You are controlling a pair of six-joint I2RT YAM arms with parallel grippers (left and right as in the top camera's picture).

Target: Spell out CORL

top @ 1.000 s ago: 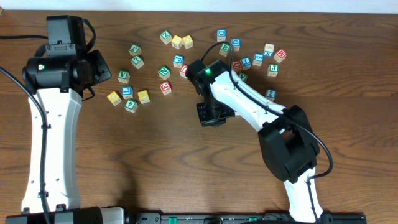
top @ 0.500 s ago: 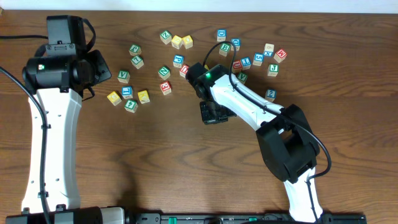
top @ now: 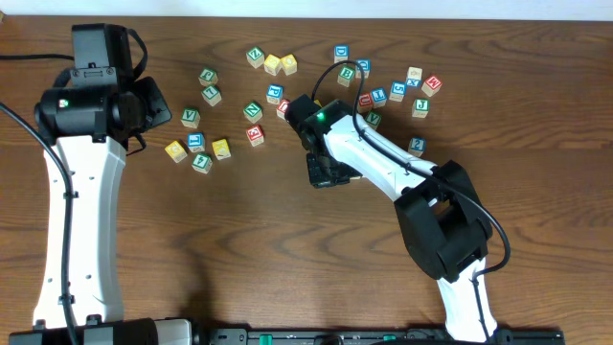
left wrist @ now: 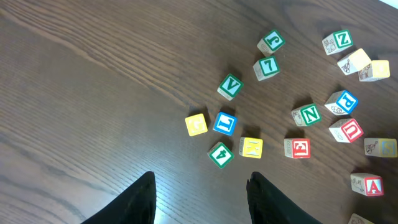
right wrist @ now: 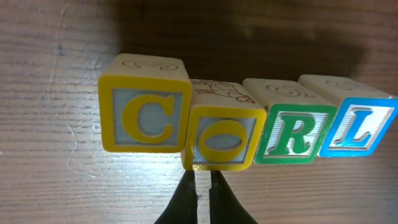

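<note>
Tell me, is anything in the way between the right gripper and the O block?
Nothing visible is. The shut right gripper sits right at the O block, which stands between the C block and the R block.

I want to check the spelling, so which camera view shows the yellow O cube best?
The right wrist view. There the O cube faces the camera, between the C cube and the R cube, just above the right gripper. In the overhead view the right arm hides it. The left wrist view does not show it.
</note>
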